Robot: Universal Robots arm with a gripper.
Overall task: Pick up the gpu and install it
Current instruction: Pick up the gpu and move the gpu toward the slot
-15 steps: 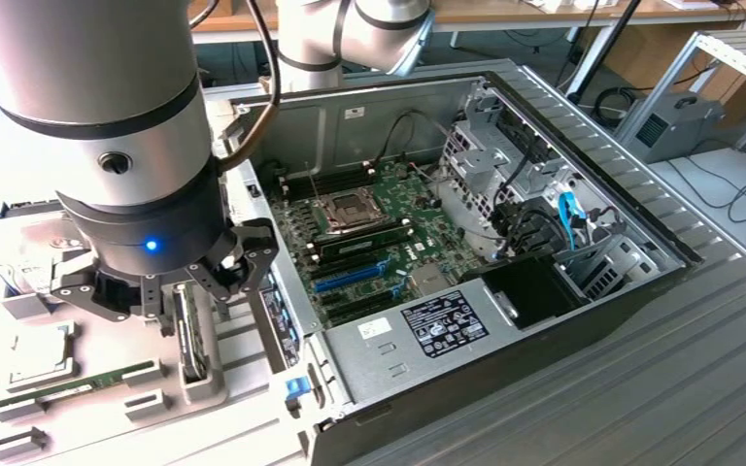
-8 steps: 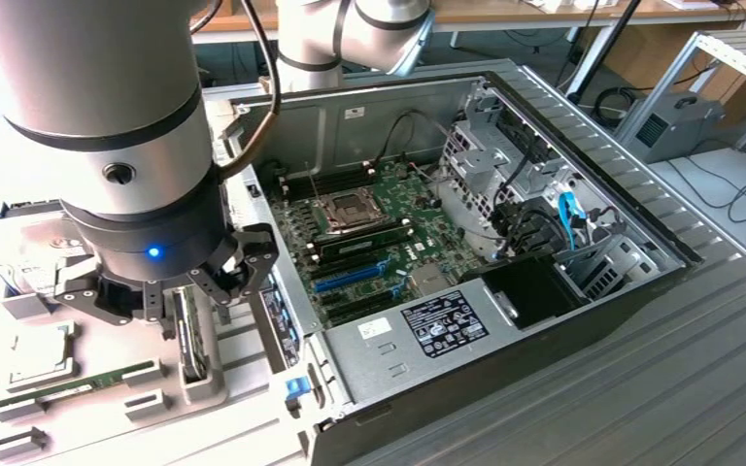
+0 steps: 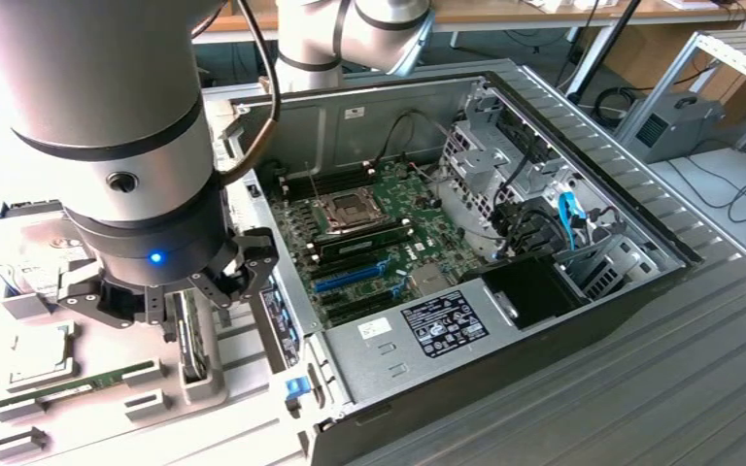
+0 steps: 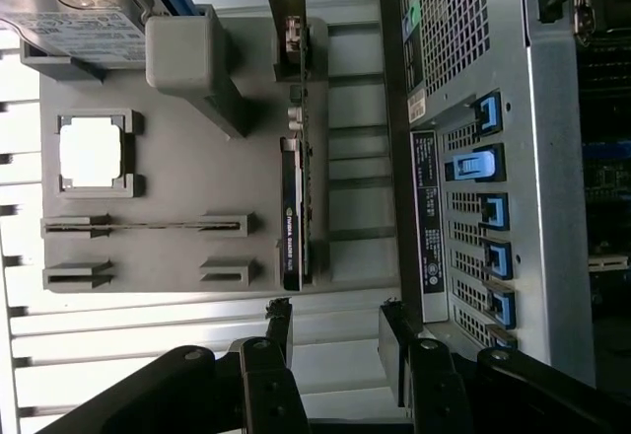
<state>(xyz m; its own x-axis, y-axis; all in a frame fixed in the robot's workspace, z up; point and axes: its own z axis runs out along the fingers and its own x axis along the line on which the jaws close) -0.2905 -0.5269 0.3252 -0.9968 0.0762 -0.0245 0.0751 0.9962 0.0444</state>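
The gpu (image 4: 296,212) is a thin card, black on one face and green on the other, standing on edge in a slot of the grey fixture tray (image 4: 187,182). My gripper (image 4: 335,324) is open, its two black fingers (image 4: 279,321) spread wider than the card and hanging just short of the card's end, with nothing between them. From outside, the gripper (image 3: 179,309) hovers right over the gpu (image 3: 193,349), on the exterior view's left of the open computer case (image 3: 477,320). Blue expansion slots (image 3: 347,278) lie on the motherboard inside the case.
The tray (image 3: 108,422) also holds a silver hard drive (image 4: 79,10), a square processor (image 4: 94,153) and a narrow RAM stick (image 4: 148,225). The case's rear panel with blue latches (image 4: 490,212) stands close beside the gpu. The big arm body (image 3: 101,146) blocks much of the tray.
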